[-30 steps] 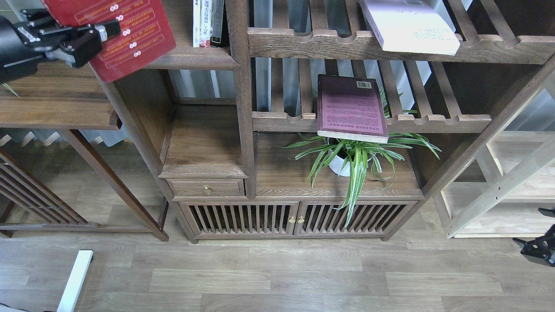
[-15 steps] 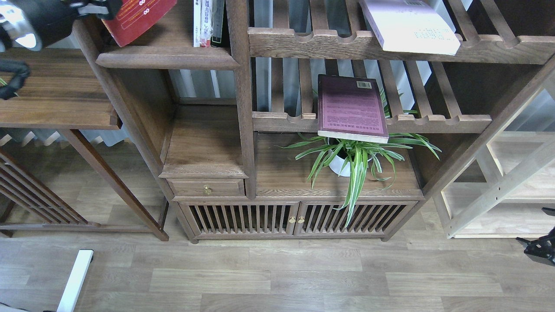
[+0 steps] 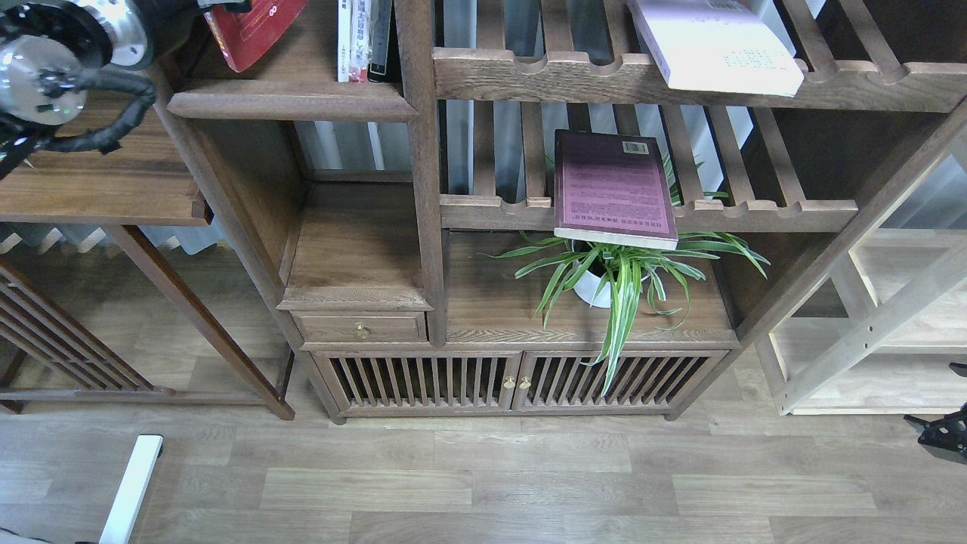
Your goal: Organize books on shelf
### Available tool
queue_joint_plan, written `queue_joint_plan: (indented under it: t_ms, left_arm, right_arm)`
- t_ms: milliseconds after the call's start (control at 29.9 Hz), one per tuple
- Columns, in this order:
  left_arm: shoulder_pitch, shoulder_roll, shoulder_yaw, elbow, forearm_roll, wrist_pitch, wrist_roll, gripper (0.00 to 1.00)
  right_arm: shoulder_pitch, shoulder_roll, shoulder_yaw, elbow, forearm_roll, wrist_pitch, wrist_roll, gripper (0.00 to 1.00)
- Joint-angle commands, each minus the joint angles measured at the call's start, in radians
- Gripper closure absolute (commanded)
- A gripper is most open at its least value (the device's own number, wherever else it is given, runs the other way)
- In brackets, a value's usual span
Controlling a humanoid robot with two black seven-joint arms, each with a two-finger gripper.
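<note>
Books, near to far. Maroon-purple book flat on lower slatted rack, front edge overhanging rail, above potted plant. Pale white-lavender book flat on upper slatted rack, corner jutting past rail. Shelf, upper left bay: standing books upright against right post; red book tilted at left. Left arm enters top left, silver joint and cable visible, reaching up toward red book; gripper out of frame, jaw state cannot be told. Right gripper at right edge, dark, partly cropped; jaws indistinct.
</note>
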Motion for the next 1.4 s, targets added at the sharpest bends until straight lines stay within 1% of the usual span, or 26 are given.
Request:
queue_joint_plan:
  t_ms: [0,201,368,502,669,802,970,1137,1371]
  left_arm:
    - [-0.046,-0.022,0.050,0.034,0.003,0.054,0.005,1.00]
    - [-0.146,-0.105,0.158,0.134,0.006,0.141,0.011,1.00]
    - [-0.169,-0.145,0.198,0.172,0.018,0.204,0.022,1.00]
    - [-0.167,-0.182,0.213,0.206,0.033,0.204,0.020,1.00]
    - [-0.156,-0.223,0.196,0.221,0.032,0.204,0.002,1.00]
    - [-0.155,-0.272,0.192,0.270,0.030,0.204,-0.004,1.00]
    - [-0.153,-0.312,0.185,0.310,0.018,0.204,-0.004,1.00]
    - [-0.143,-0.332,0.147,0.339,0.000,0.204,0.002,1.00]
    - [-0.144,-0.355,0.142,0.396,-0.112,0.204,0.011,1.00]
  right_arm:
    - [0.000,-0.001,0.000,0.000,0.000,0.000,0.000,0.00]
    - [-0.001,0.001,0.000,0.000,0.000,0.000,0.000,0.00]
    - [-0.003,0.001,0.000,0.000,0.000,0.000,0.000,0.00]
    - [-0.005,-0.001,0.000,0.000,0.000,-0.002,0.000,0.00]
    - [-0.003,-0.007,0.000,0.000,-0.001,-0.002,0.000,0.00]
    - [-0.001,-0.007,0.000,0.000,-0.001,-0.002,0.000,0.00]
    - [-0.001,-0.007,0.002,0.000,-0.001,-0.002,0.000,0.00]
    - [-0.001,-0.007,0.002,0.000,-0.001,-0.002,0.000,0.00]
    - [-0.001,-0.007,0.002,0.000,-0.001,-0.002,0.000,0.00]
